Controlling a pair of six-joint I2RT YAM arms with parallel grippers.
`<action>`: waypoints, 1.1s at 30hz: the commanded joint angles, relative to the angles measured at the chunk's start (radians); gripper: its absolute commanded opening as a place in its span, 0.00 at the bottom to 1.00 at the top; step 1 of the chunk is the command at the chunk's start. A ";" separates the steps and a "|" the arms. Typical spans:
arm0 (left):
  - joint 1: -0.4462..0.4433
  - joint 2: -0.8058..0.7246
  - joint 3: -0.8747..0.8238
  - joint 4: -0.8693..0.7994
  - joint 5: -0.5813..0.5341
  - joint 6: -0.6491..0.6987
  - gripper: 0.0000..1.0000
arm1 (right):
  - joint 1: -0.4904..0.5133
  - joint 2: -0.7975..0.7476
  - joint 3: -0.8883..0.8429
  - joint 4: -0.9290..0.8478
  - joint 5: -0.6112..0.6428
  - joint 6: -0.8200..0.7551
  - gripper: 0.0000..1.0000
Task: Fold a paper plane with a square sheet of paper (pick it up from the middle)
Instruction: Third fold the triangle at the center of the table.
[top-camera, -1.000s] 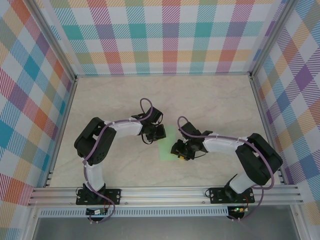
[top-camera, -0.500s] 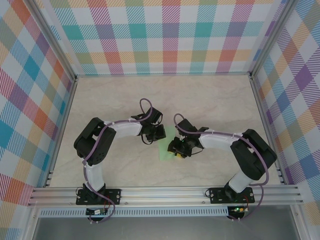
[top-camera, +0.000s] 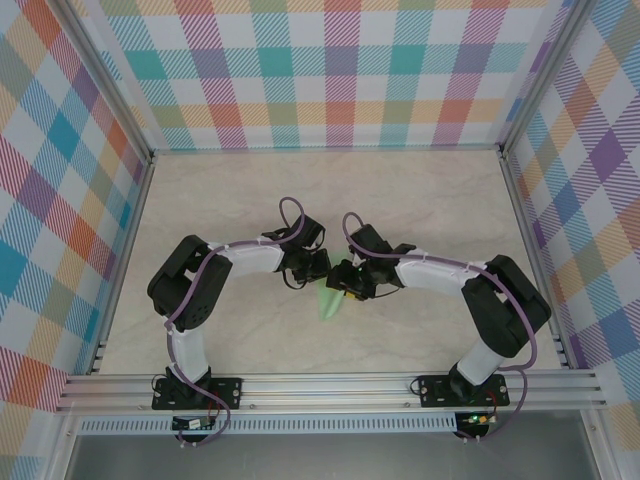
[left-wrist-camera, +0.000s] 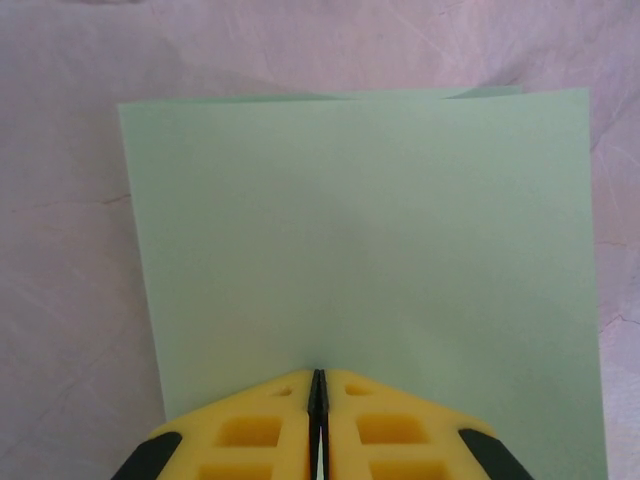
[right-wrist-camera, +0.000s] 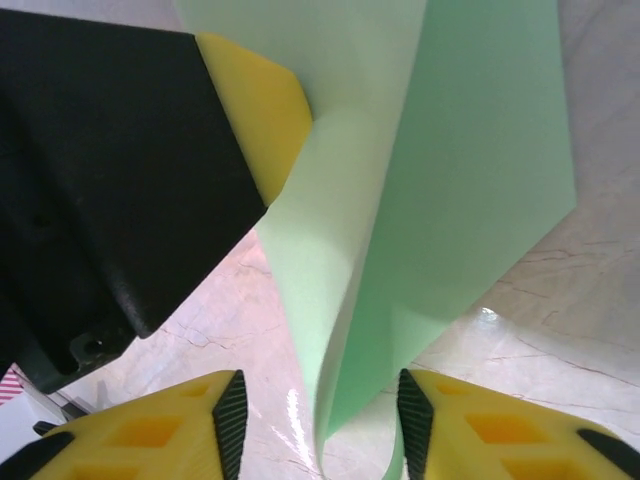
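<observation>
Left tool shut, tips pressing on square sheet of paper; sheet doubled over, held down on mid-table. Right tool released, jaws straddling hanging fold. Judged light, limp, crease-prone: grip beside fold, not loose corners.

No legible text, no labels or numbers, square sheet of paper unmarked

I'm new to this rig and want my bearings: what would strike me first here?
The pale green sheet of paper, bent double at the middle of the table between the two arms. The left gripper is shut, tips pressing on its surface; the right gripper stands open astride its curved fold. Bright checked walls surround it all.
</observation>
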 joint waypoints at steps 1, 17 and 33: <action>0.000 0.014 -0.027 -0.055 0.002 -0.006 0.10 | -0.010 0.000 0.025 -0.057 0.020 -0.056 0.48; 0.000 -0.039 -0.025 -0.056 -0.014 0.002 0.11 | -0.085 0.075 0.052 -0.041 -0.095 -0.168 0.35; -0.010 -0.415 -0.174 -0.016 -0.051 0.042 0.27 | -0.151 0.170 0.086 0.018 -0.256 -0.213 0.08</action>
